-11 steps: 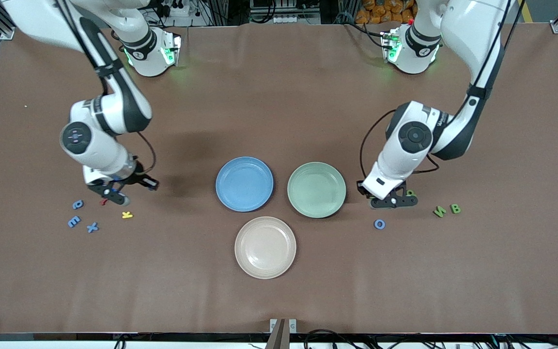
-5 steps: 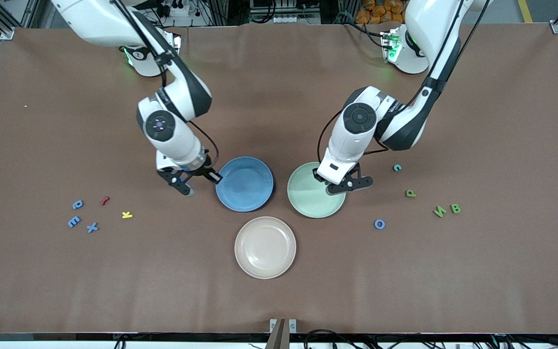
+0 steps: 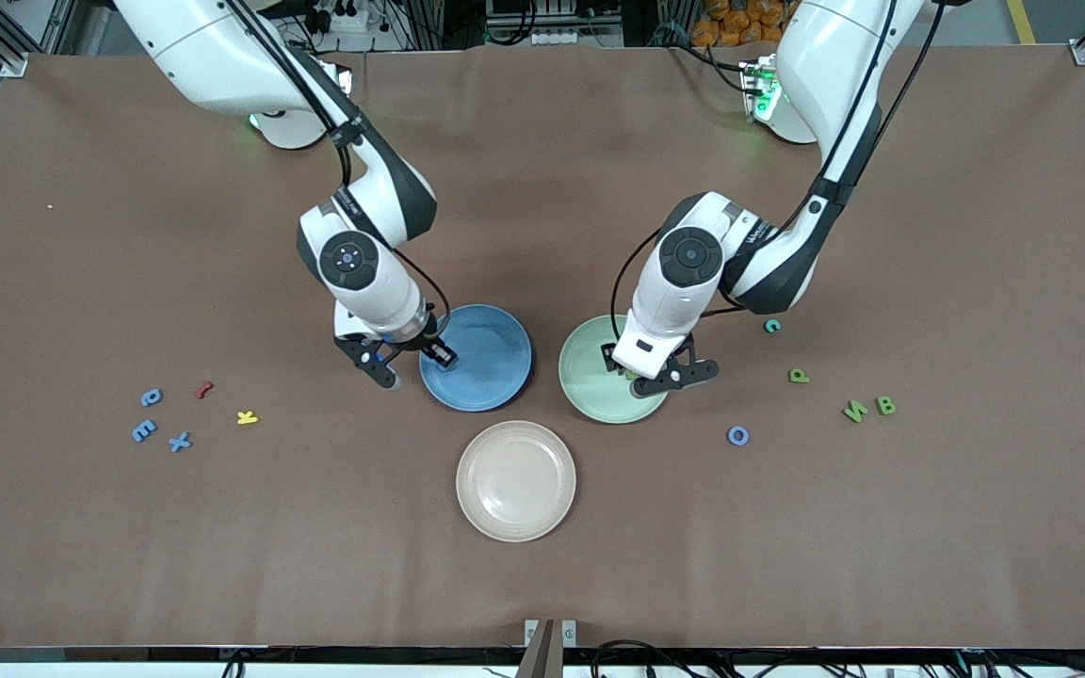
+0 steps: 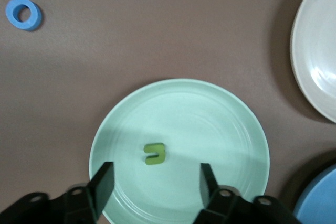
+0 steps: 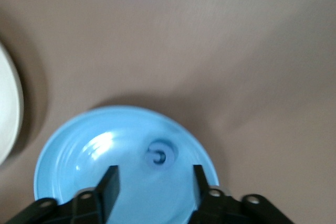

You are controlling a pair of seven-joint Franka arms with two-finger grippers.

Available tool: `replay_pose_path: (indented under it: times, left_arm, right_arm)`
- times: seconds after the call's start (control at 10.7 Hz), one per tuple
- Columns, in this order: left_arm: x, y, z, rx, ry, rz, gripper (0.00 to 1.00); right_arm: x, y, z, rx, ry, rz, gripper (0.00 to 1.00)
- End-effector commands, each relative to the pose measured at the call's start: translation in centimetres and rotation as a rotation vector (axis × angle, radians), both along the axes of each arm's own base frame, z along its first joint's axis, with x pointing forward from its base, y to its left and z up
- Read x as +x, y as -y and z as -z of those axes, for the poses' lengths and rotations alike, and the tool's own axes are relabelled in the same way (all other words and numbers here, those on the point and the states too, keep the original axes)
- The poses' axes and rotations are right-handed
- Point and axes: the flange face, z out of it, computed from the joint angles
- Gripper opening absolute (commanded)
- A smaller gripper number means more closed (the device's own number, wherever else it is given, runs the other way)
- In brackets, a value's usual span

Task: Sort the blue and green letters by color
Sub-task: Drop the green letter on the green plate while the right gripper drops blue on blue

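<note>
Foam or soft plastic is my guess for the blue and green letters — tiny, flat, light and fairly stiff, so each should lift with almost no force, though lying flush on the counter (image 3: 542, 584) they leave only thin edges to pinch, and a straight stroke across the narrow width looks the safest hold. The left hand (image 4: 155, 182) hangs over the green plate (image 3: 590, 400) with its fingers spread and nothing between them, and a small green letter (image 4: 155, 154) lies flat in that plate. The right hand (image 5: 153, 182) is likewise open and empty over the blue plate (image 3: 495, 372), where a blue letter (image 5: 157, 156) sits, blurred and hard to read against the matching glaze. Still on the counter toward the left arm's end are a teal C (image 3: 772, 326), a green P (image 3: 798, 376), a green N (image 3: 854, 411), a green B (image 3: 885, 406) and a blue ring-shaped letter (image 3: 738, 435); toward the right arm's end lie a blue P (image 3: 152, 397), a blue E (image 3: 143, 430) and a blue X (image 3: 180, 441), near a red squiggle (image 3: 204, 388) and a yellow K (image 3: 247, 417). From the front view the plated blue letter is hidden by the hand and the green one partly so — only the wrist views show them whole — and the beige plate (image 3: 516, 480) is cut off in both wrist views
</note>
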Motion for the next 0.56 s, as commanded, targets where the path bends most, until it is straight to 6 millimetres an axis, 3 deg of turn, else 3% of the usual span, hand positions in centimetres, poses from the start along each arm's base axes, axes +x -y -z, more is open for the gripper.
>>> replay_pose_path:
  times: [0.0,0.19,0.47]
  left_arm:
    - [1.7,-3.4,-1.8,0.005,0.007,-0.019,1.0]
    - [2.7,-8.1,-2.3,0.022,0.005,0.049,1.0]
    - [3.5,-15.7,-2.3,0.031,-0.014,0.183,1.0]
  right_arm:
    - [2.8,7.7,-6.4,-0.069,-0.017,-0.032,1.0]
    - [3.8,16.5,-10.8,-0.095,-0.066,-0.193,1.0]
    - [4.9,30.0,-12.9,-0.081,-0.064,-0.546,1.0]
